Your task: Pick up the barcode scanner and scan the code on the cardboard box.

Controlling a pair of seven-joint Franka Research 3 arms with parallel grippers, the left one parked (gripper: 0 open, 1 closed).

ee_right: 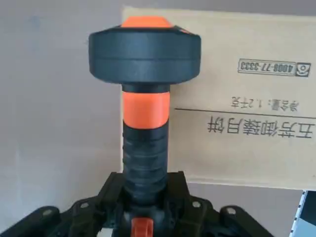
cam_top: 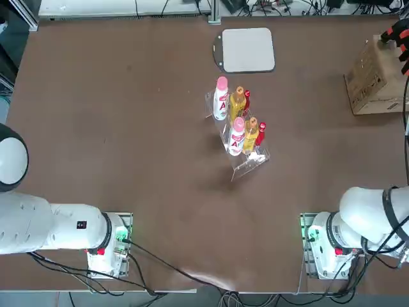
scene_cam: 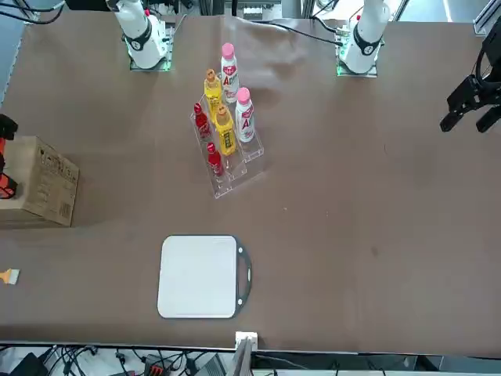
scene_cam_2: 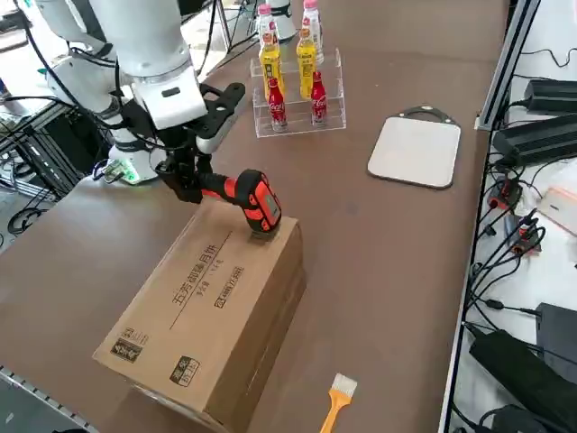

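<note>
you are looking at the cardboard box (scene_cam_2: pixel 194 307), lying on the table (scene_cam_2: pixel 388 271). over its end nearest the white board (scene_cam_2: pixel 416 151), the barcode scanner (scene_cam_2: pixel 257 200) is hanging, its handle running lengthwise out from the right gripper (ee_right: pixel 144 197), whose fingers are clamping that handle. the coming scan is probably turning on aiming the scanner's head at the box's code.
</note>
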